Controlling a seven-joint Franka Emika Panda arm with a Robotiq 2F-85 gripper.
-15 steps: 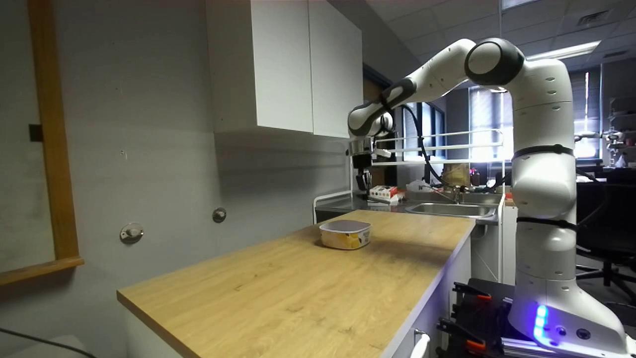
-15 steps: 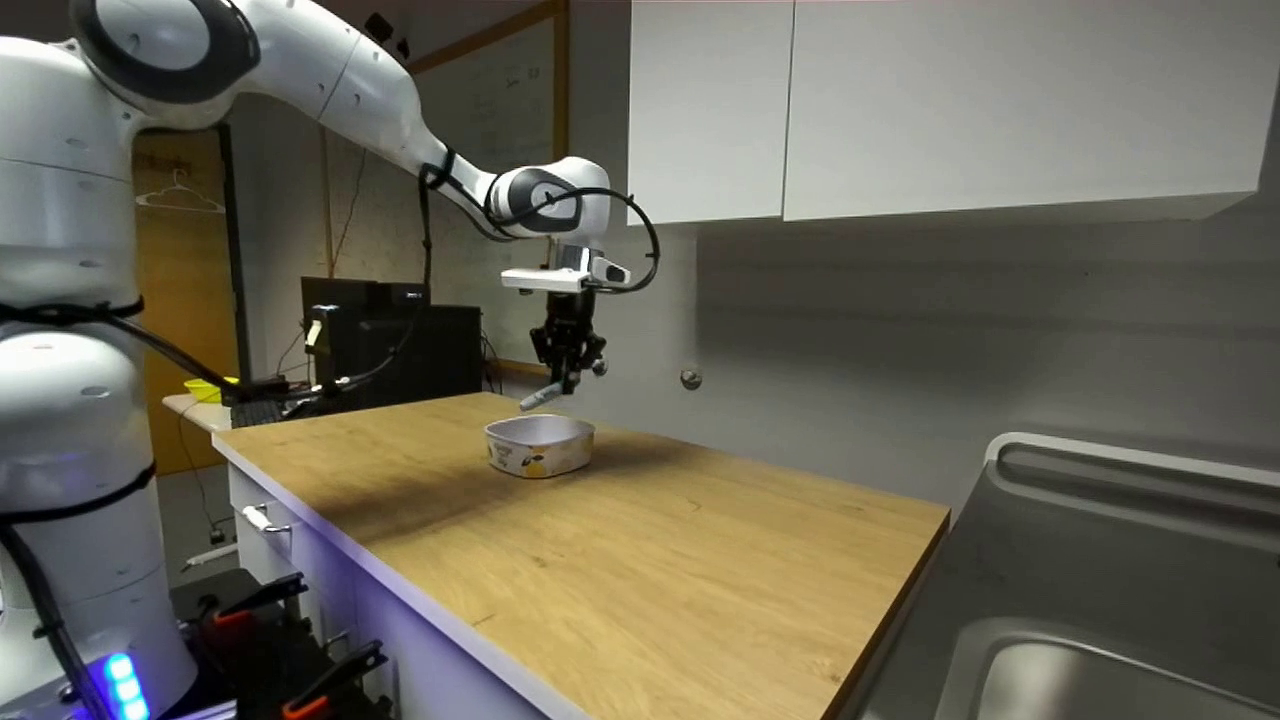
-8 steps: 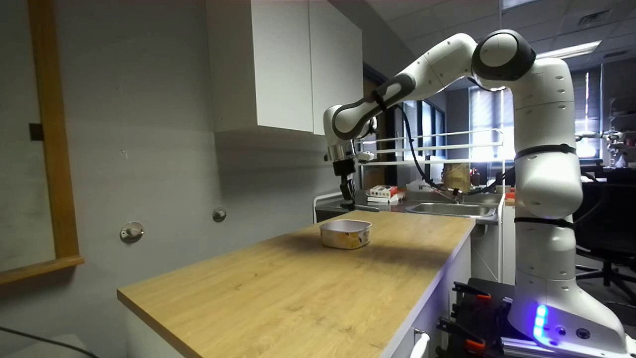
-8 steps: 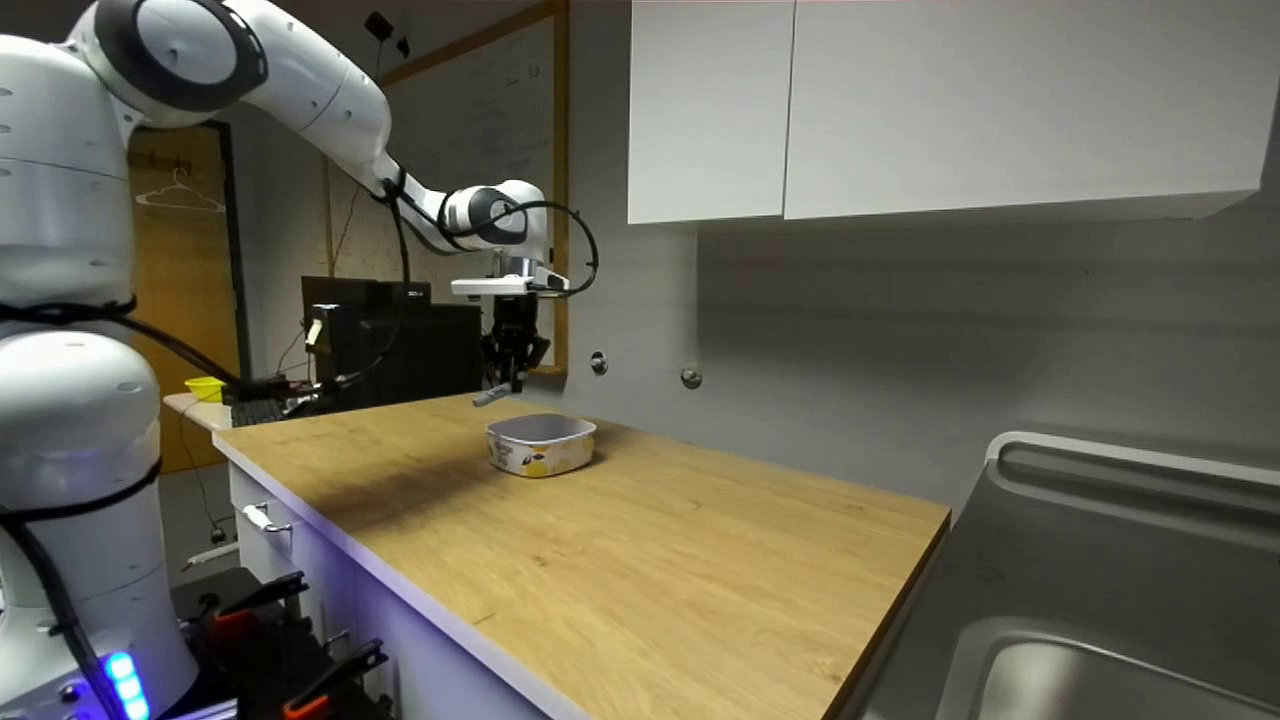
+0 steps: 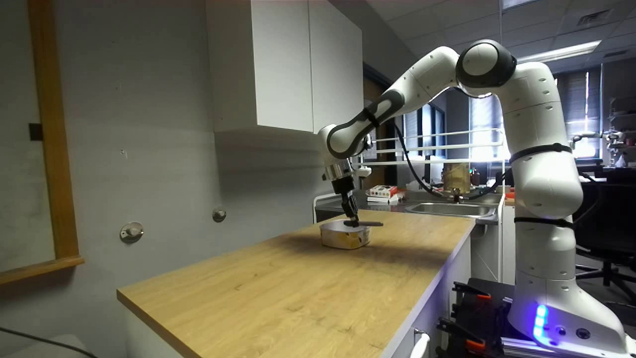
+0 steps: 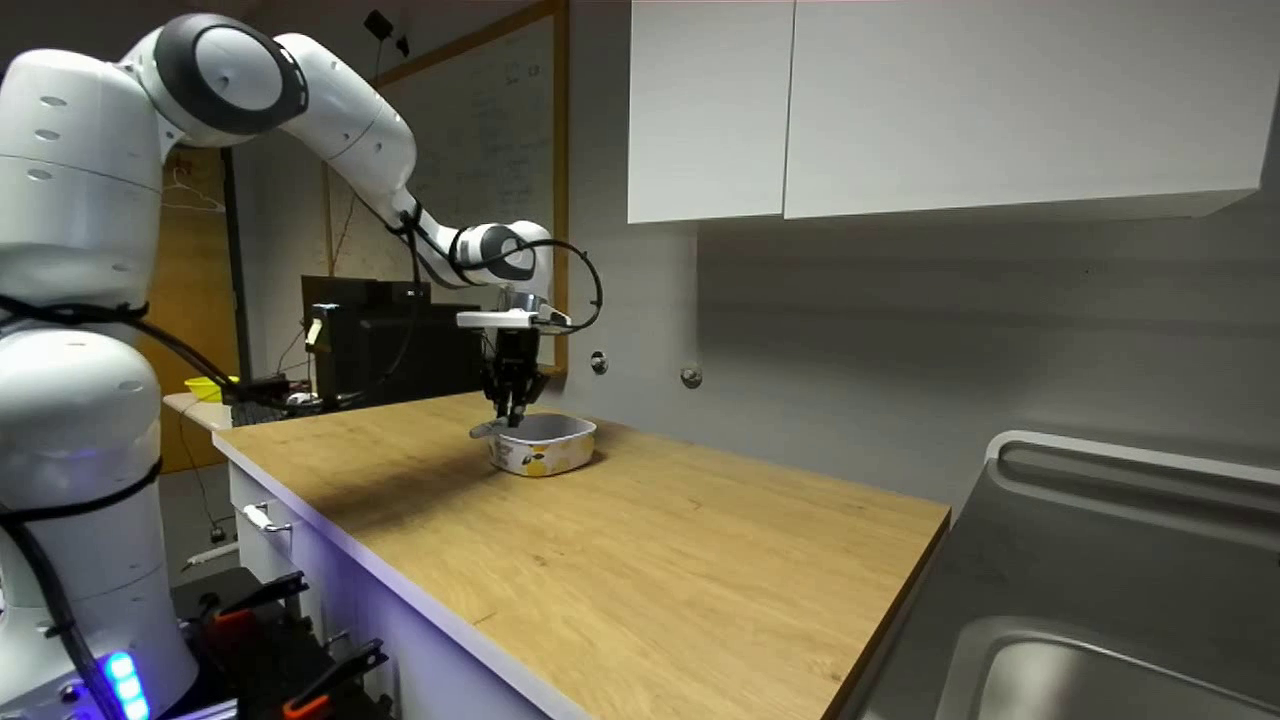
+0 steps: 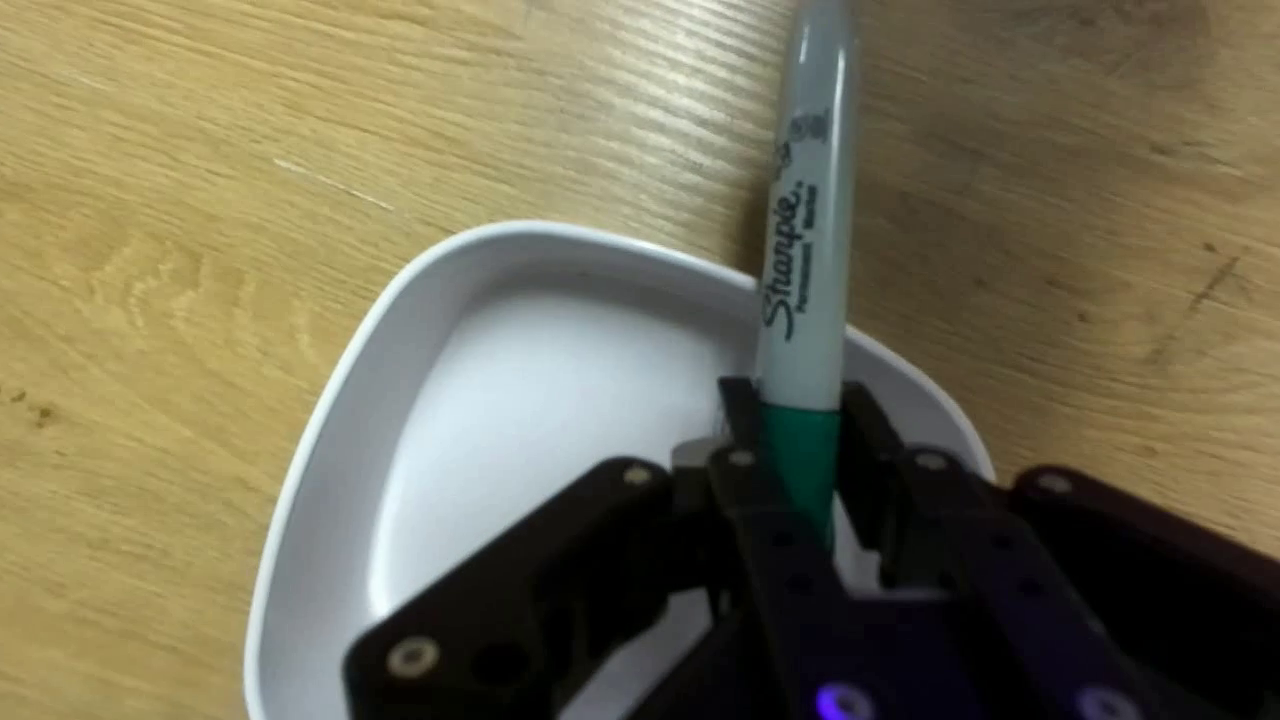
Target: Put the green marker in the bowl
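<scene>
The bowl (image 6: 543, 456) is rounded-square, white inside, with a yellow fruit pattern outside. It stands on the wooden counter in both exterior views (image 5: 344, 240) and fills much of the wrist view (image 7: 520, 400). My gripper (image 7: 798, 400) is shut on the green cap of the marker (image 7: 808, 240), which has a pale grey barrel. The gripper (image 5: 354, 222) is low over the bowl, fingertips at about rim height. The marker (image 5: 371, 223) lies nearly level, and its barrel sticks out past the rim, as an exterior view (image 6: 486, 430) also shows. Whether it touches the rim I cannot tell.
The wooden counter (image 6: 640, 560) surrounds the bowl. White wall cabinets (image 5: 283, 64) hang above its back side. A steel sink (image 5: 449, 210) and a small box (image 5: 382, 191) are beyond the counter's end. Monitors (image 6: 420, 345) stand behind it in an exterior view.
My gripper, holding the marker, has moved sideways and then down, from above the bowl to its rim height. The gripper now tilts slightly. The bowl has not moved.
</scene>
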